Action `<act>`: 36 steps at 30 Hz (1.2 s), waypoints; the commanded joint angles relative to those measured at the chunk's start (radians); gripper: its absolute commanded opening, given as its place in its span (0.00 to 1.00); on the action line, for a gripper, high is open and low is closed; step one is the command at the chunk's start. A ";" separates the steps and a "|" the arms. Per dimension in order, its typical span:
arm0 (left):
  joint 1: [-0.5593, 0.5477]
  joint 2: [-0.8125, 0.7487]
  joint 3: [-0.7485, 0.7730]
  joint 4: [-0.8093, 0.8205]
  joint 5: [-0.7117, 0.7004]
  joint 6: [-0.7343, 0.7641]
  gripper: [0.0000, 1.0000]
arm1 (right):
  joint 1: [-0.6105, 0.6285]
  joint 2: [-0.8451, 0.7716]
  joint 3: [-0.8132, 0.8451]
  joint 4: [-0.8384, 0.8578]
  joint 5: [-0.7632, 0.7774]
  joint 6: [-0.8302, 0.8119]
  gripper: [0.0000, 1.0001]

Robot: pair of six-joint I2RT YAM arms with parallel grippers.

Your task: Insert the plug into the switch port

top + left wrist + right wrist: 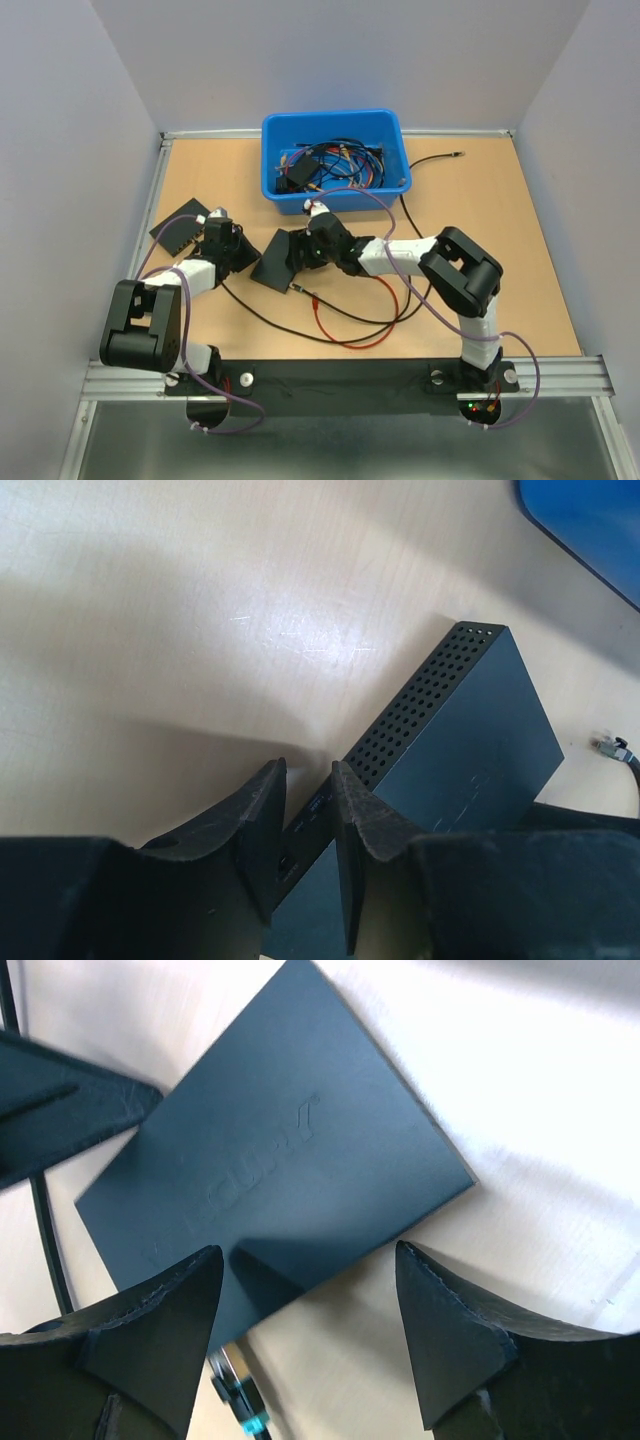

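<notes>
The switch (275, 258) is lying a little left of the middle of the worktop (520, 260), and both arms are meeting over it.

The left wrist view is showing the left gripper (308, 780) pinching the switch's near end across its thin side. One finger is sitting on each side, with only a narrow gap between them and the dark port face showing in that gap. This view alone is revealing the rows of small holes down the switch's side. It is also catching a greyish connector (612, 746) on a black lead lying just beyond the switch.

The right wrist view is giving the broad flat face with its embossed lettering. The right gripper (308, 1255) is hanging above that face with its fingers spread wide and touching nothing.

Only the top view is showing the plug (314, 299). It is lying loose on the worktop just beside the switch's near corner, on the side toward the near edge, apart from both grippers. Its red cable (322, 325) is looping away toward the near edge.

That view is also showing a blue bin (335, 115) of cables against the far edge and a second black box (180, 228) toward the left edge.
</notes>
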 commanded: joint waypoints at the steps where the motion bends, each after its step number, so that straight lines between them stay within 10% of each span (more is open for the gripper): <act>1: -0.006 0.004 -0.015 -0.019 0.024 -0.001 0.37 | 0.000 -0.090 -0.020 -0.042 0.004 -0.087 0.75; 13: -0.006 0.001 -0.021 0.007 0.013 -0.007 0.37 | 0.005 -0.306 -0.158 -0.141 -0.154 -0.260 0.72; 36: -0.006 -0.005 -0.027 0.006 0.017 -0.001 0.37 | 0.112 -0.156 -0.075 -0.235 -0.155 -0.328 0.50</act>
